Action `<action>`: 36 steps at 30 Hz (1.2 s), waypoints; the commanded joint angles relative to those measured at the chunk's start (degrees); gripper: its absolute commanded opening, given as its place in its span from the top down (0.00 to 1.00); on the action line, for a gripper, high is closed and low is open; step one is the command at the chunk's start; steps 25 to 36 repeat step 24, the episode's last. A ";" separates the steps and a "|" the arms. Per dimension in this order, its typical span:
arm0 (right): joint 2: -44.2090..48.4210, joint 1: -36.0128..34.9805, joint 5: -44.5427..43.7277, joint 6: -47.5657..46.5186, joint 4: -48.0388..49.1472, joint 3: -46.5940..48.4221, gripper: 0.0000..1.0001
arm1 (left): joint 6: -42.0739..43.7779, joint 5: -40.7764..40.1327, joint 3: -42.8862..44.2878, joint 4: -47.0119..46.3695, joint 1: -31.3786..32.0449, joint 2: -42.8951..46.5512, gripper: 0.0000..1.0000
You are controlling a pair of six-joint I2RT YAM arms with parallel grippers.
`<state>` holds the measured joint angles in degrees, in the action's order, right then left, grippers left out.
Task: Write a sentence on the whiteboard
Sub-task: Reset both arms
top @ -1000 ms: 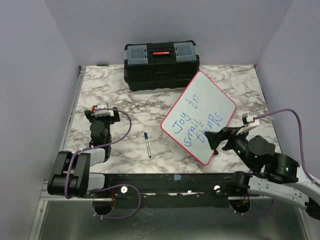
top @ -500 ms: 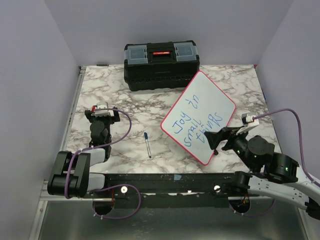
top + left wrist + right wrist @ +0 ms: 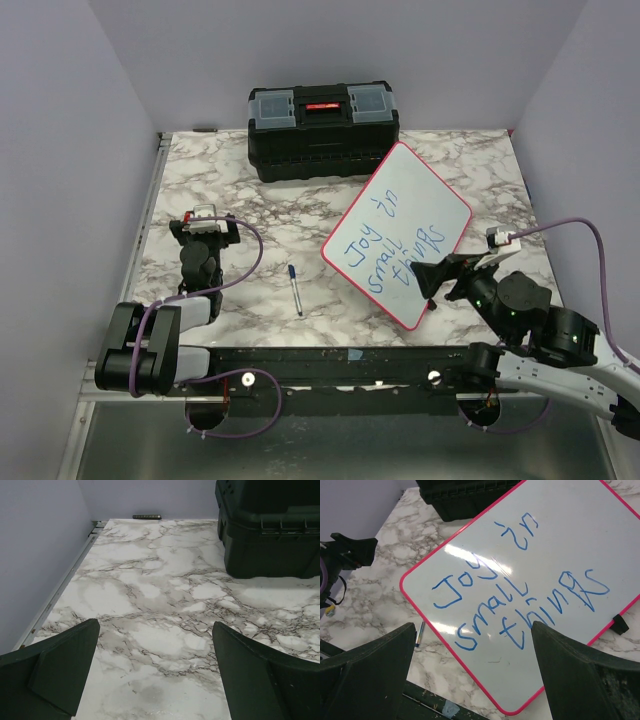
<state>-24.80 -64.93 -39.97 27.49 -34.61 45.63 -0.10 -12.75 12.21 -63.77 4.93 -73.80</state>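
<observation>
Top external view showed almost no change from a second before: the whiteboard [image 3: 398, 232], the pen [image 3: 295, 289] and the left arm had all kept their places, and only the right arm had crept a touch further from the black toolbox [image 3: 322, 130], the plug of its purple cable [image 3: 560, 228] having slid slightly outward. The whiteboard lay flat on the marble table [image 3: 250, 190] in front and to the right of the toolbox, turned at a slant, its nearest corner just beside the toolbox's right front end. Blue writing [image 3: 385, 255] on it read "Joy in small things". The pen lay on the table well in front of the toolbox, apart from the board's near left edge. The right claw [image 3: 428, 283] hung over the board's corner farthest from the toolbox, its jaws spread wide with nothing between them; the right wrist view looked down between them [image 3: 472, 630] at the whiteboard [image 3: 530, 580], with the toolbox [image 3: 460, 495] beyond it at the top of the view, the pen [image 3: 419, 634] showing beside the left finger, and a small black foot [image 3: 620, 623] at the board's pink rim. The left claw [image 3: 207, 232] sat in front and to the left of the toolbox, also gaping and empty; its wrist view [image 3: 155, 630] showed bare table [image 3: 160, 580] between the fingers and the toolbox [image 3: 270, 530] ahead on the right.
</observation>
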 commanded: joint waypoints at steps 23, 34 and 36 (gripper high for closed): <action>0.24 -0.36 -1.00 0.00 0.04 -0.06 0.00 | -0.69 1.54 0.10 -1.89 -0.26 0.06 0.01; -0.08 -0.36 -0.88 0.06 -0.12 0.13 0.00 | -0.69 1.50 0.10 -1.93 -0.27 0.06 0.01; -0.08 -0.36 -0.88 0.06 -0.12 0.13 0.00 | -0.69 1.50 0.10 -1.93 -0.27 0.06 0.01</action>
